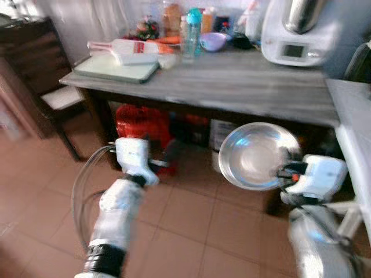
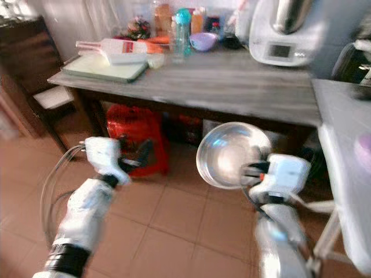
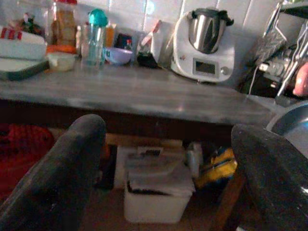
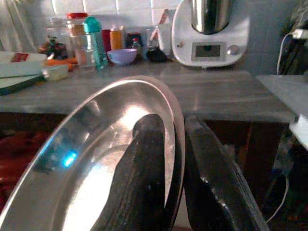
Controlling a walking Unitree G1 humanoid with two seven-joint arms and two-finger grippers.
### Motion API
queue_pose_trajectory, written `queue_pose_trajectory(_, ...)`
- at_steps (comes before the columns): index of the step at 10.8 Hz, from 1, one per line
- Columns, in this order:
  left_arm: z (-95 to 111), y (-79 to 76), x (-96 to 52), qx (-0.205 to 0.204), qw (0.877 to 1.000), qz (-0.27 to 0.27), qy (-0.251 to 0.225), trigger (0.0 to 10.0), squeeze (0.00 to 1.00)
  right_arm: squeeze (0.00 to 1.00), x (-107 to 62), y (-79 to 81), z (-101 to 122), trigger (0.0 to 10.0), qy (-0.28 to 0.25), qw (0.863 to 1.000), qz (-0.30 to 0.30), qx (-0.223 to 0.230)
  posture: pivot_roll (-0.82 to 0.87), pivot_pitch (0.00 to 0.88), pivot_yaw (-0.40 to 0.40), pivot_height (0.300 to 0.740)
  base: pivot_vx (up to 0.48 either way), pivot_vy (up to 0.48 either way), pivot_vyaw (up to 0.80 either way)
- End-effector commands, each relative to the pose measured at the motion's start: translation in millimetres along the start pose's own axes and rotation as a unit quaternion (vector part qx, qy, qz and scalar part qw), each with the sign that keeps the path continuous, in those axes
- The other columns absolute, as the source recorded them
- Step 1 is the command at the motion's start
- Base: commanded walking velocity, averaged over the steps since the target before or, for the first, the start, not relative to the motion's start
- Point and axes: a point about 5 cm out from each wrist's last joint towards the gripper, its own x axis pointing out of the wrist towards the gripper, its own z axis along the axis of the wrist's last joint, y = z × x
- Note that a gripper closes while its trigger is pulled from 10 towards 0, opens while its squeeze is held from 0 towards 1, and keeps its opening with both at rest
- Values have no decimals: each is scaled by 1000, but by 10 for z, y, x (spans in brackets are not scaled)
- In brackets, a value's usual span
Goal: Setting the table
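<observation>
So the right gripper had its jaws clamped on the steel plate rim, left gripper jaws apart, tabletop at 12 o'clock.

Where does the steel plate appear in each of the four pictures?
Left eye view: steel plate, right of centre, below the table edge.
Right eye view: near the centre.
Left wrist view: only its rim, at the right edge.
Right wrist view: large, in the foreground, rim between the right tool's fingers.
Shared landmark: white kitchen machine.
</observation>
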Motion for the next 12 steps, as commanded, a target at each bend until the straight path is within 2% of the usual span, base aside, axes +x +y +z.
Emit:
queue_pose_trajectory(1,63,76,-10,13,1000,4,-4,10000,0,0,26,62,65,10000,-13,1000,4,15,-71,0,21,740,412,0,0)
queue_pose_trajectory(3,47,57,-10,12,1000,3,-2,10000,0,0,44,59,54,10000,-8,1000,2,17,-70,0,19,740,411,0,-219)
queue_pose_trajectory(7,19,44,-31,10,1000,2,2,10000,0,0,42,53,51,10000,-8,1000,2,19,-70,0,16,740,412,0,-591)
queue_pose_trajectory(12,17,42,-30,11,1000,1,3,10000,0,0,63,74,52,10000,-7,1000,10,13,-69,0,14,740,411,0,0)
